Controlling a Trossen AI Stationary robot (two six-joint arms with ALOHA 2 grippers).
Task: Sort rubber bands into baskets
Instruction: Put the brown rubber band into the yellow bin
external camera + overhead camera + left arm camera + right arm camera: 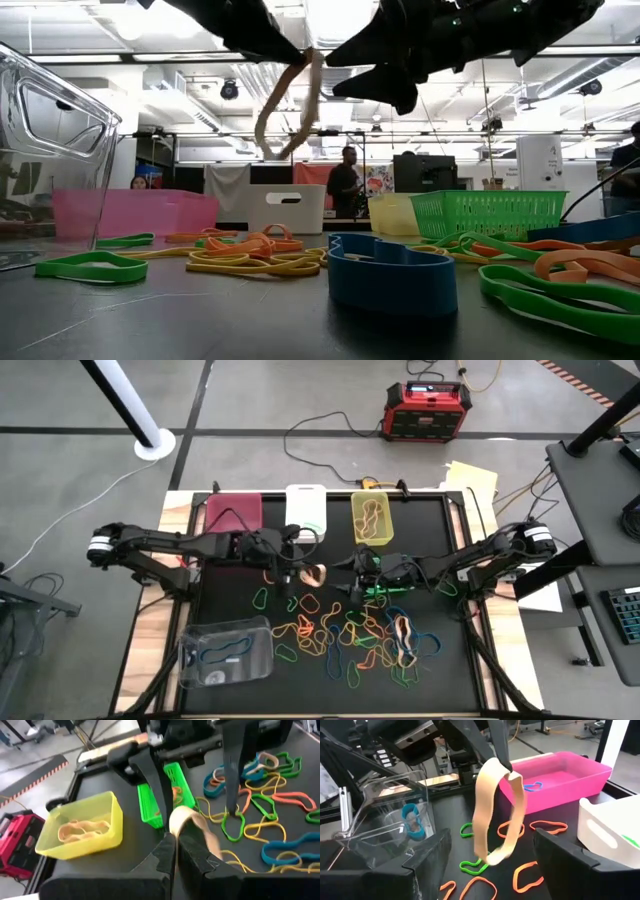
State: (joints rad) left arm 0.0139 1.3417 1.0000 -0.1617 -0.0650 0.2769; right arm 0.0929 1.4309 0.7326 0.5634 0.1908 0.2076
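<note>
My left gripper [296, 572] is shut on a wide tan rubber band [490, 820] above the mat's middle; the band also shows in the low view [290, 110]. My right gripper [495, 865] is open and faces the hanging band from the table's right without touching it. Many coloured rubber bands [350, 640] lie flat on the black mat. The magenta basket [233, 512], the white basket [305, 508] and the yellow basket [373, 517] stand along the far edge. The clear basket [228, 650] stands near left. The green mesh basket [165, 795] is partly hidden under my right arm. My left gripper pinches the tan band's upper end [496, 765] between its two fingers [165, 855], which slant down from the table's left. The band hangs below the fingers as a slack open loop, and its lower end [270, 150] is clear of the mat.
The yellow basket [82, 827] holds tan bands, the magenta basket [560, 775] a blue band and the clear basket [385, 815] a blue band. A red-black box [425, 410] and cables lie on the floor beyond the table. People stand in the room behind [345, 185].
</note>
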